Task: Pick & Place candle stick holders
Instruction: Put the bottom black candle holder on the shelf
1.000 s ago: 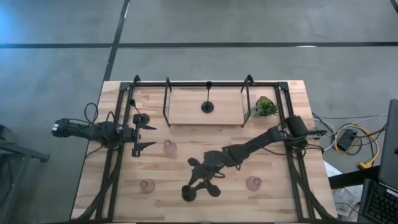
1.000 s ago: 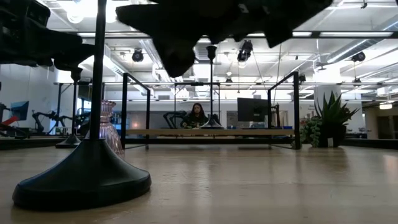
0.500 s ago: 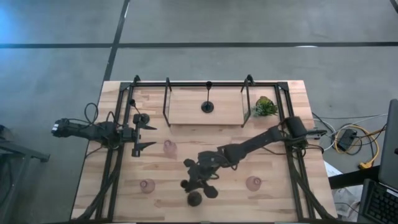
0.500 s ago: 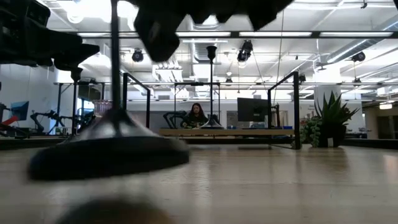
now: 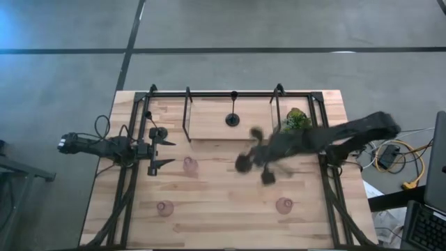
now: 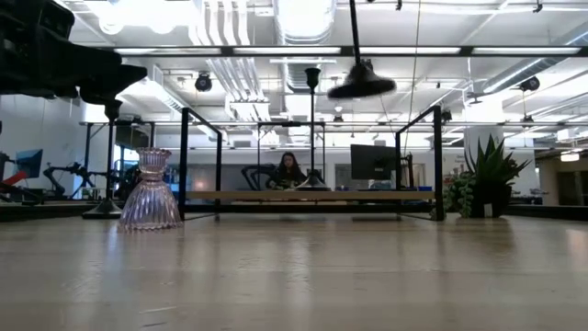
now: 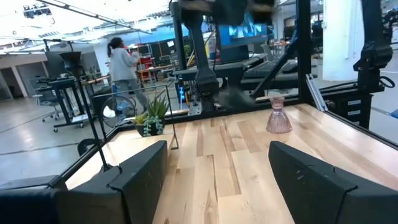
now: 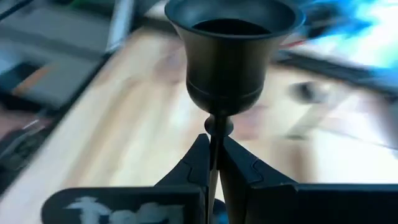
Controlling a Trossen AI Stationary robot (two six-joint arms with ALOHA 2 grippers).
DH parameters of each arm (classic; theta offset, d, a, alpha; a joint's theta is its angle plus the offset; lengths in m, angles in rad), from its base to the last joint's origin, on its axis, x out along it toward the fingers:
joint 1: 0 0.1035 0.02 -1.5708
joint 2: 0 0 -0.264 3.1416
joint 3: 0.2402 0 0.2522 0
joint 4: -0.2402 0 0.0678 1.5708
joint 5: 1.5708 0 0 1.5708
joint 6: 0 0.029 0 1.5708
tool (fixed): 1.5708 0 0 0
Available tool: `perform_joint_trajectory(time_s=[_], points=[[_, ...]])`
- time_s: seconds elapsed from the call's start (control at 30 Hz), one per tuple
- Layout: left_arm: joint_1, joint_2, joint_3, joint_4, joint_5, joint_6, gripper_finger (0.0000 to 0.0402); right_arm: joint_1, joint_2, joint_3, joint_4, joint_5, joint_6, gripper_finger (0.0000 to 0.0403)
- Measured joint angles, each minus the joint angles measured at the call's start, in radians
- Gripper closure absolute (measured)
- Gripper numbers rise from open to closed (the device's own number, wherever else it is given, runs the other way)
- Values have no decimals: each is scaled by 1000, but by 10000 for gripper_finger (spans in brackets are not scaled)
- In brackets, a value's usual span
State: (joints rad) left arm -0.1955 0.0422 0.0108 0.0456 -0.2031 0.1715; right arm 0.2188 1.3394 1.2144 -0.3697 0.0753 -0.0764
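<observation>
Carrying the slim black metal candle holder [image 8: 229,56] clenched in your right gripper [image 8: 214,163], you needed a gentle twelve-o'clock placement.

A small green leafy plant [image 5: 297,119] stands near the far right corner of the light wooden counter [image 5: 230,209], just beside a black metal frame [image 5: 187,111] that fences a raised wooden shelf [image 5: 209,120] at the far edge. From table height the plant [image 6: 484,177] rises at the right, past the frame's posts. Beyond the counter, a person [image 6: 290,171] sits at a desk beside a dark monitor [image 6: 374,162]. Another person [image 7: 124,60] in a grey top stands in the room behind. Yellow and black cables [image 5: 401,159] lie on the grey floor [image 5: 70,77] right of the counter.
</observation>
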Motion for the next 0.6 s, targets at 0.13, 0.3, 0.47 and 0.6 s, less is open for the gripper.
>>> perform_joint_trajectory(time_s=[0.13,0.3,0.47,0.6], points=[[0,0,0,0,0,0,117,-152,-164,-61,10,6,-5,393],[0,0,0,0,0,0,117,-430,-268,-137,16,-16,8,393],[0,0,0,0,0,0,117,-694,-248,-194,142,-266,-9,394],[0,0,0,0,0,0,117,-839,-179,-212,227,-381,-4,394]])
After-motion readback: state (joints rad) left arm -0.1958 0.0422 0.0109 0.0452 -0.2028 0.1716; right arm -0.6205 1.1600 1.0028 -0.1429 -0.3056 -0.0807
